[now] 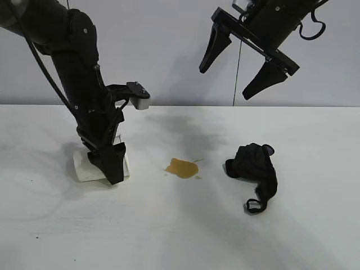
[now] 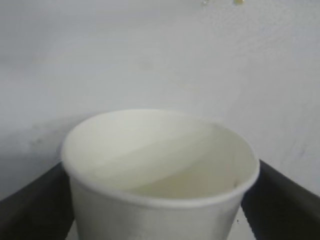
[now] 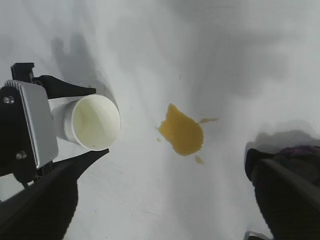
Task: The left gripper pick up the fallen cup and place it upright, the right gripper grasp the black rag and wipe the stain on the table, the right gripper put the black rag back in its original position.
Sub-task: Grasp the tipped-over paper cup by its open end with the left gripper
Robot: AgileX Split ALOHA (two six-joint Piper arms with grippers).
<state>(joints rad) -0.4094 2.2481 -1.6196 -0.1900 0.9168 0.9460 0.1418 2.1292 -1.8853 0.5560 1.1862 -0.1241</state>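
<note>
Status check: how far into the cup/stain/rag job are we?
Done: nothing yet. In hand: the left gripper is down at the cup, jaws open on either side of it; the cup lies on its side on the table. Left: stand it upright, then wipe the stain. The black rag lies untouched; the right gripper hangs open above.

The wide flat white table (image 1: pixel 180 236) carries three things: a plain white paper cup (image 1: pixel 90 166) lying on its side at the left, a small amber-brown liquid stain (image 1: pixel 182 167) near the middle, and a crumpled black rag (image 1: pixel 254 166) with a looped tail to the right.
</note>
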